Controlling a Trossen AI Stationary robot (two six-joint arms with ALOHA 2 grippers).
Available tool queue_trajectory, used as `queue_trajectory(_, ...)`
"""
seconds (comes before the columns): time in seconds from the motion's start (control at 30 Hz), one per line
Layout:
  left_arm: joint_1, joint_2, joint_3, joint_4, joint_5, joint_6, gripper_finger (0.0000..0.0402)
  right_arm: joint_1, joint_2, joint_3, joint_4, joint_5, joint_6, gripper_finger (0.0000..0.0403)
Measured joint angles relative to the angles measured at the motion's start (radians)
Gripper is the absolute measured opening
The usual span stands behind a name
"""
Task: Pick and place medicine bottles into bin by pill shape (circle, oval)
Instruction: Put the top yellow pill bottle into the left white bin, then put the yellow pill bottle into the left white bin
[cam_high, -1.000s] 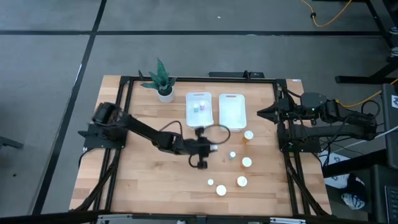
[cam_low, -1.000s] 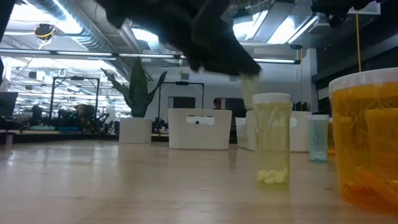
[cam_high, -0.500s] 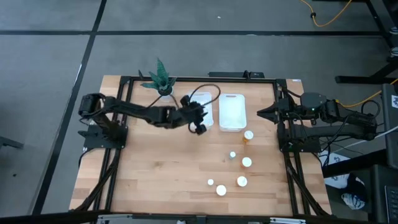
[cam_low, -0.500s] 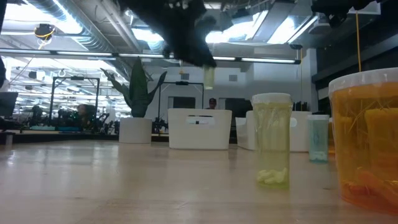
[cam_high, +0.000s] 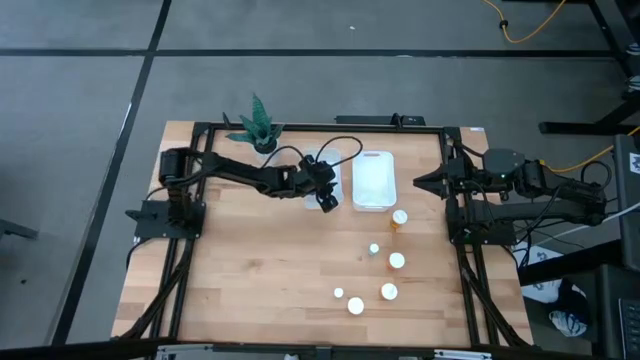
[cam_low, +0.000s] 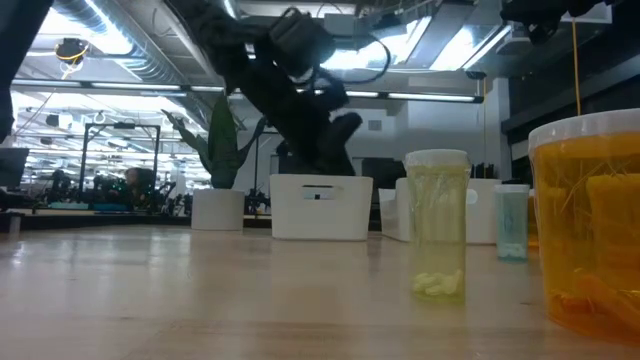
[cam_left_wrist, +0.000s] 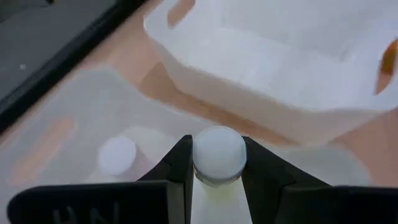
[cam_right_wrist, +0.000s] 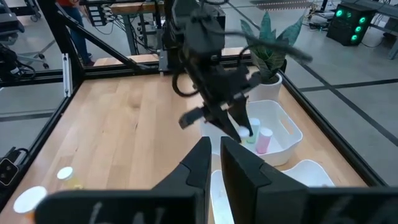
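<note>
Over the left bin (cam_high: 322, 172), our landmark for this entry, we hold the left tool (cam_high: 327, 197) pinched on one pale bottle (cam_left_wrist: 217, 158) just under its white cap, fingers on either side, so that it hangs upright above the bin's open mouth.

Contents of that bin: a pink bottle (cam_right_wrist: 264, 140) and a greenish one (cam_right_wrist: 251, 134), standing. We judge ours joins them as the same pill shape, though we cannot read the pills.

Beside it, on the side away from the plant (cam_high: 258, 128): the right bin (cam_high: 373, 180), whose contents we cannot make out.

Well apart from the left bin, toward the counter's (cam_high: 240, 280) near edge: six unsorted bottles, among them an amber one (cam_high: 399, 219) and white caps (cam_high: 389, 291) seen from above.

Right tool (cam_right_wrist: 214, 155): narrow, fingers nearly together, holding nothing, parked at the counter's far right edge, clear of the working lane.

Next, in our judgement: lower and release.
</note>
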Motion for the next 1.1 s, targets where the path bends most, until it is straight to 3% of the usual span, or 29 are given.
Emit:
queue_trajectory(0.37, 0.025, 0.045, 0.001, 0.037, 0.05, 0.002, 0.0088, 0.0, 0.0, 0.0, -0.031, 0.0, 0.003, 0.0039)
queue_trajectory(0.63, 0.025, 0.052, 0.0, 0.035, 0.047, 0.003, 0.0146, 0.0, 0.0, 0.0, -0.031, 0.0, 0.003, 0.0039)
queue_trajectory(1.1, 0.022, 0.021, 0.0, 0.085, 0.011, 0.075, 0.0154, 0.0, 0.0, 0.0, -0.03, 0.0, 0.003, 0.0039)
